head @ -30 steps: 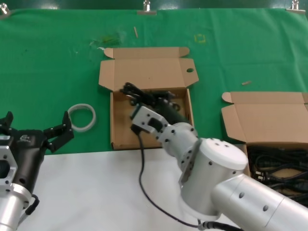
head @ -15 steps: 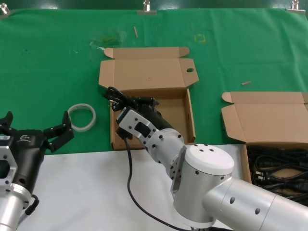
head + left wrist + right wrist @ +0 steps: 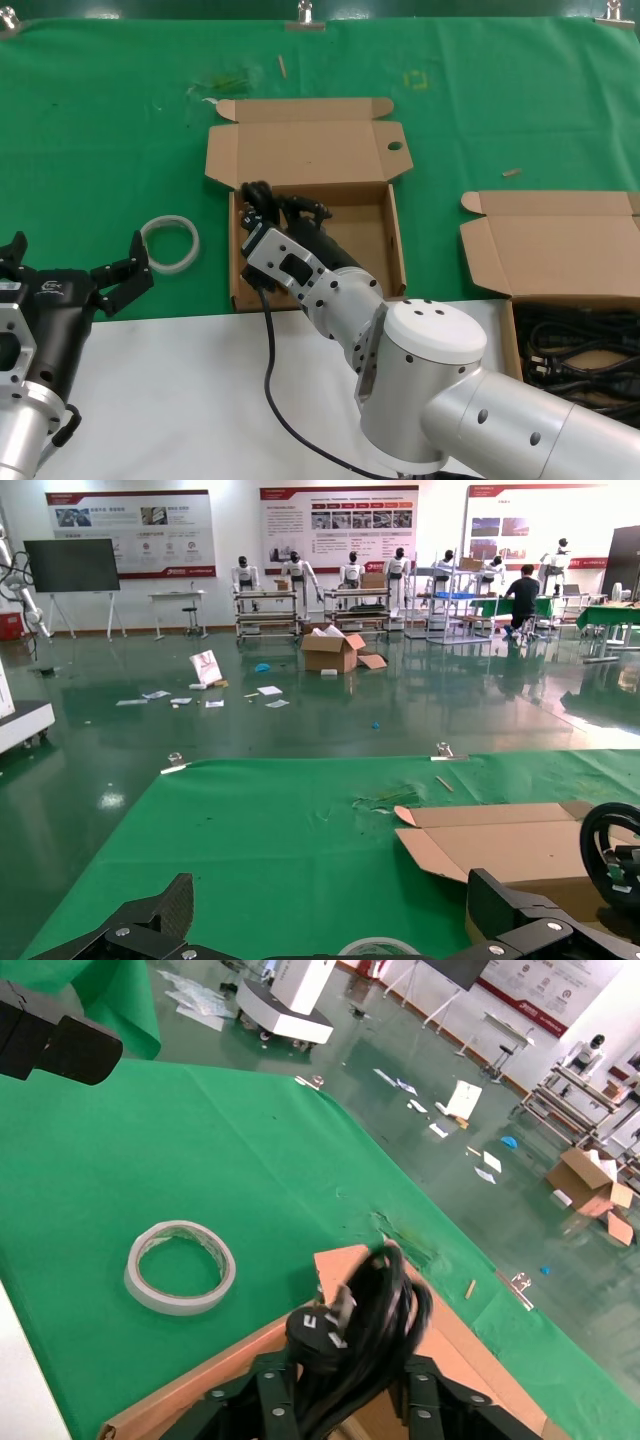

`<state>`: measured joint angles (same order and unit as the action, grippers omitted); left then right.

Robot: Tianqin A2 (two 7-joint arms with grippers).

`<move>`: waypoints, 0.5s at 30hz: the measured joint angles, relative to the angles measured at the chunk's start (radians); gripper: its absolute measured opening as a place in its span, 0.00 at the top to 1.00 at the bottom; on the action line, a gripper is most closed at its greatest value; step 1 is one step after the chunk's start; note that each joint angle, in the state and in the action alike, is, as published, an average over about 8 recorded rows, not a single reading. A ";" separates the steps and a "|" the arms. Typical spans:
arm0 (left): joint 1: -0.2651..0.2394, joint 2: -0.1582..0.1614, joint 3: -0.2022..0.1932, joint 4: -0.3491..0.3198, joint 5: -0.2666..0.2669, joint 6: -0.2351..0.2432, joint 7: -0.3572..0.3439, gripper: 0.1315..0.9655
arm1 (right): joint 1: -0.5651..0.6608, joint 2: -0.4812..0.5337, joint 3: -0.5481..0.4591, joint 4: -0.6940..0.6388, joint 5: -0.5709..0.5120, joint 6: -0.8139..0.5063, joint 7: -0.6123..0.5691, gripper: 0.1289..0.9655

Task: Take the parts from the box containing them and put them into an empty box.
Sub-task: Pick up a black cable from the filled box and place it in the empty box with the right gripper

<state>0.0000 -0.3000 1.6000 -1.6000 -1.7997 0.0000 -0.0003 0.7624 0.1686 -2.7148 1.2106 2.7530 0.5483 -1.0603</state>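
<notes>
My right gripper point(image 3: 262, 222) is opening and letting go of a black coiled cord point(image 3: 283, 206) over the near left part of the open box with the holed flap point(image 3: 310, 155). In the right wrist view the cord point(image 3: 368, 1312) with its plug stands between the fingers point(image 3: 270, 1400), above the box's edge point(image 3: 215, 1375). The other open box point(image 3: 565, 245) sits at the right, with several black cords point(image 3: 580, 355) in it. My left gripper point(image 3: 70, 275) is open and empty at the lower left.
A white tape ring point(image 3: 171, 243) lies on the green cloth point(image 3: 100, 130) left of the middle box, between it and my left gripper; it also shows in the right wrist view point(image 3: 180, 1265). A white table surface point(image 3: 180, 400) runs along the front.
My right gripper has carried the cord from the middle of the holed-flap box to its left side. The left arm has not moved.
</notes>
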 joint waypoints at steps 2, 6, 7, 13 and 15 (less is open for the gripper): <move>0.000 0.000 0.000 0.000 0.000 0.000 0.000 0.00 | 0.000 0.000 0.000 0.000 0.000 0.000 0.000 0.76; 0.000 0.000 0.000 0.000 0.000 0.000 0.000 0.00 | 0.000 0.000 0.000 0.000 0.000 0.000 0.000 0.70; 0.000 0.000 0.000 0.000 0.000 0.000 0.000 0.00 | 0.000 0.000 0.000 0.000 0.000 0.000 0.000 0.70; 0.000 0.000 0.000 0.000 0.000 0.000 0.000 0.00 | 0.000 0.000 0.000 0.000 0.000 0.000 0.000 0.54; 0.000 0.000 0.000 0.000 0.000 0.000 0.000 0.00 | 0.000 0.000 0.000 0.000 0.000 0.000 0.000 0.49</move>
<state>0.0000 -0.3000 1.6000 -1.6000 -1.7997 0.0000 -0.0003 0.7624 0.1686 -2.7148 1.2106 2.7530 0.5483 -1.0603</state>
